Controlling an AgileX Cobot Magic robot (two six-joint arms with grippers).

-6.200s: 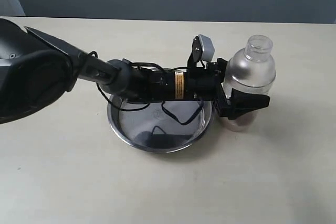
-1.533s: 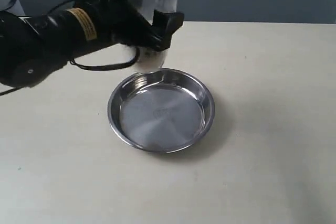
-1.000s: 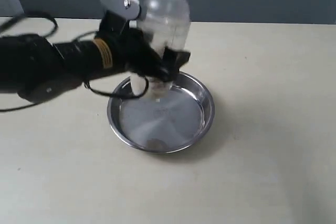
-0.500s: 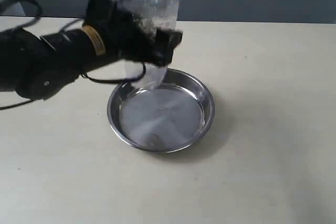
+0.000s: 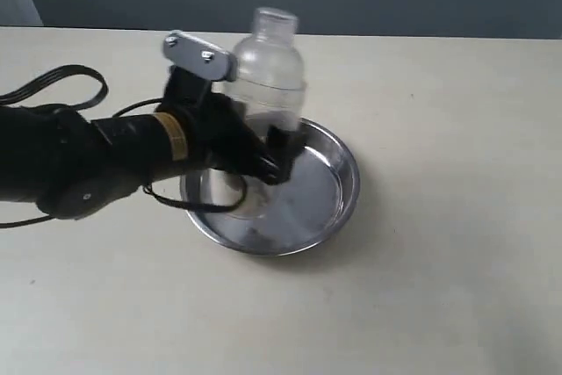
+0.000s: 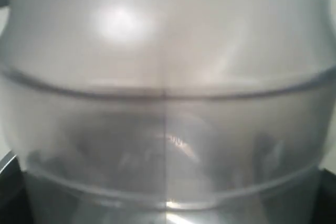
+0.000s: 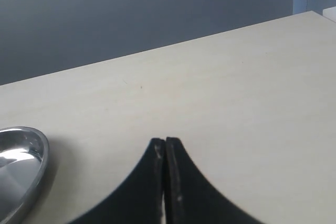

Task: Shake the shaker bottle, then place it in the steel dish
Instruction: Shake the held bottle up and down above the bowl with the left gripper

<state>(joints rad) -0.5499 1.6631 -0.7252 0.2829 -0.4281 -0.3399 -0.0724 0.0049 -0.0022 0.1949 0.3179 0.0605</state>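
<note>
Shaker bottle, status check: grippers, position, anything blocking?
Left gripper shut on shaker bottle. Bottle upright, base down inside steel dish; touchdown unclear. Right gripper shut, empty, off beside the dish. Nothing else in the dish.

Soft, even light throughout. Faint shadow beside the steel dish (image 5: 349, 167), bright glints along its rim. Left wrist view blurred, glare patches on shaker bottle (image 6: 168, 77).

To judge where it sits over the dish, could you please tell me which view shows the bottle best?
The exterior view: it shows most of the bottle, cap included, upright in the left gripper over the dish. The left wrist view gives only a close-up of its frosted side; the right wrist view misses it.
</note>
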